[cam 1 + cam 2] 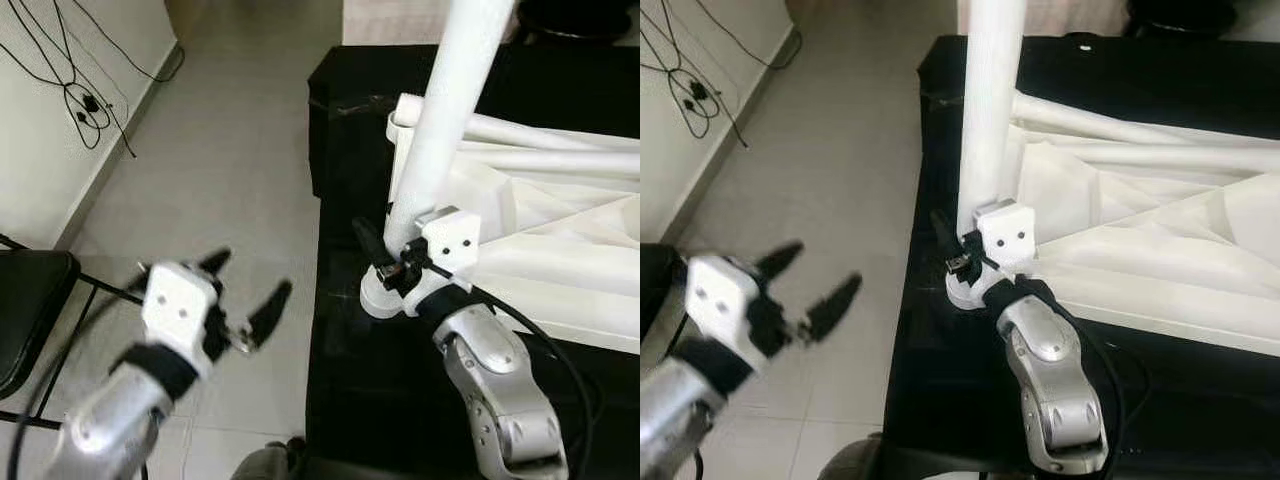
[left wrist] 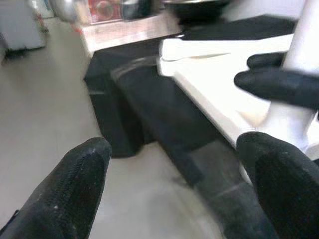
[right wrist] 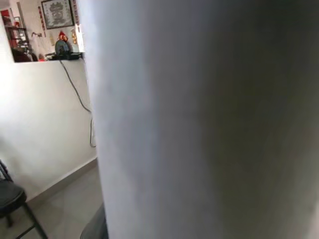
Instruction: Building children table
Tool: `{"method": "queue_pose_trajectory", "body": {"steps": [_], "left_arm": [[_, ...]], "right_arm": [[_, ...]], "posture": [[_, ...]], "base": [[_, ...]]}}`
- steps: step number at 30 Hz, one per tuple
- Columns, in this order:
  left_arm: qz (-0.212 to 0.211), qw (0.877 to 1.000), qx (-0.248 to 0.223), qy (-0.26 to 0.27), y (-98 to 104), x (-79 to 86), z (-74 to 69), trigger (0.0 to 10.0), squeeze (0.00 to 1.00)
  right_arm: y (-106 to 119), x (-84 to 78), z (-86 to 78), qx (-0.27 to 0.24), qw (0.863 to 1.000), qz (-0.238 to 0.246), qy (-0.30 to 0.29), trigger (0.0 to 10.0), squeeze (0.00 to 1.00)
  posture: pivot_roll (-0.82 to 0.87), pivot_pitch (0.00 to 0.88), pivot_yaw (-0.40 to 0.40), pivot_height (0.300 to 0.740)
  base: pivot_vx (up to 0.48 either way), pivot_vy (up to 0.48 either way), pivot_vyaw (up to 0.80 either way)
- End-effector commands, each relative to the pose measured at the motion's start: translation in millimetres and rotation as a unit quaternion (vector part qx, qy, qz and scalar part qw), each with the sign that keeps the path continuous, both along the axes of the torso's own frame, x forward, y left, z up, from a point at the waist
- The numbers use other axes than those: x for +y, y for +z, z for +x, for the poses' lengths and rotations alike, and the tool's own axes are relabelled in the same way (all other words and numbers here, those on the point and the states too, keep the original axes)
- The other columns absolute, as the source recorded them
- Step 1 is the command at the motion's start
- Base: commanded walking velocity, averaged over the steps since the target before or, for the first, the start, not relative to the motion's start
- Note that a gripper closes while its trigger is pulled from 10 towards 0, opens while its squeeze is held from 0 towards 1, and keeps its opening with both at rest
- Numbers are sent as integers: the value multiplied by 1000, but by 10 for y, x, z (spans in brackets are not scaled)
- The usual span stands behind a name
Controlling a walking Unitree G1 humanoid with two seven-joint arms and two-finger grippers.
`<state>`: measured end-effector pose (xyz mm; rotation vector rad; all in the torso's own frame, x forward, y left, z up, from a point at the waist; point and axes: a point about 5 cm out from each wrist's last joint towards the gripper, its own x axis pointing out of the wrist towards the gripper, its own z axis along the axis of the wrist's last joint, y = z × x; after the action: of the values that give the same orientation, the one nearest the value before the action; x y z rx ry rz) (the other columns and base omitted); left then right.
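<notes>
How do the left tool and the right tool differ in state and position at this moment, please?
The left tool is open and holds nothing, while the right tool is closed around the base of the upright white table leg. The left tool hovers over the tiled floor, whereas the right tool works above the black-covered surface beside the white table top. Both share long black fingers on silver arms.

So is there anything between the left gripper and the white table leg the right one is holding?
Nothing visible. The left gripper hangs open over bare floor, with only open space between it and the leg, which the right gripper clamps near its base.
</notes>
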<state>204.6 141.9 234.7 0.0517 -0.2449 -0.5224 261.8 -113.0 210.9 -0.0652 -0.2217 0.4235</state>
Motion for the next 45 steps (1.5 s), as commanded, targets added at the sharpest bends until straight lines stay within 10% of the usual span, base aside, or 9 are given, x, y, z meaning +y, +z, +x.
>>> {"method": "queue_pose_trajectory", "body": {"steps": [1,15,16,19,26,27,29,33,45], "left_arm": [[-17,999,-9,-44,138,0,13,10000,0],[-12,915,-26,-402,1117,-251,324,10000,0],[17,902,-11,-430,1180,-296,387,10000,588],[42,899,0,-435,1230,-347,488,10000,1000],[100,907,7,-408,1259,-567,795,10000,882],[107,908,6,-405,1258,-605,843,10000,0],[113,907,8,-406,1261,-633,880,10000,0],[86,907,-35,-410,1371,-758,920,0,0],[90,901,-46,-421,1199,-601,862,0,0]], "right_arm": [[-203,19,20,50,999,2,15,10000,0],[-152,274,9,23,998,3,63,10000,0],[-132,316,-5,19,997,7,73,10000,0],[-112,357,-25,15,996,9,82,10000,0],[-63,473,-83,7,994,21,108,10000,0],[-54,490,-92,5,993,21,113,10000,0],[-47,503,-100,3,993,21,116,10000,0],[-48,519,-96,4,993,23,118,10000,0],[-67,500,-72,8,993,21,119,10000,0]], "posture": [[19,217,66,740],[30,207,104,740],[32,209,107,740],[35,211,111,740],[30,221,127,740],[25,223,131,740],[23,223,131,740],[10,229,124,740],[7,216,115,740]], "base": [[0,0,0],[0,0,0],[0,0,0],[0,0,0],[0,0,0],[0,0,0],[0,0,0],[0,0,0],[0,0,0]]}}
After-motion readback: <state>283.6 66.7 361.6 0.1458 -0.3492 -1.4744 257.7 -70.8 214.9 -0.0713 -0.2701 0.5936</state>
